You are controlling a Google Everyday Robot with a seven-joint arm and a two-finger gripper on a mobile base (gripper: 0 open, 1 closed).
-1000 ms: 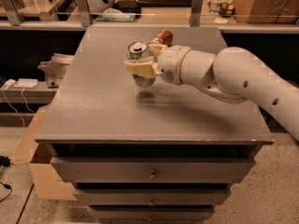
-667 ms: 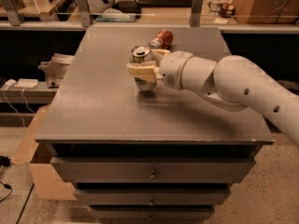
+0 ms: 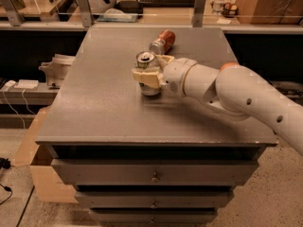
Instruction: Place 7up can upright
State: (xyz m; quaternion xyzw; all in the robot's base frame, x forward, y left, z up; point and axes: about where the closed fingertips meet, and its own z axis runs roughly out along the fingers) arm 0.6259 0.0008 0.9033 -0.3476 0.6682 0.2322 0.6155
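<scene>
The 7up can (image 3: 147, 62) stands upright on the grey table top (image 3: 104, 103), near its middle; its silver top with pull tab faces up. My gripper (image 3: 150, 74) reaches in from the right and is opening on the can, with cream fingers (image 3: 146, 78) wrapped around its body. Most of the can's side is hidden by the fingers. The can's base (image 3: 150, 91) touches or sits just above the table.
A red-orange can (image 3: 162, 41) lies on its side just behind the gripper. The white arm (image 3: 246, 98) crosses the right side of the table. Drawers (image 3: 151, 174) are below the front edge. A shelf with clutter runs behind; a cardboard box (image 3: 38, 174) is at lower left.
The gripper with the can has shifted only slightly, a little lower toward the table; the can stays upright in the fingers.
</scene>
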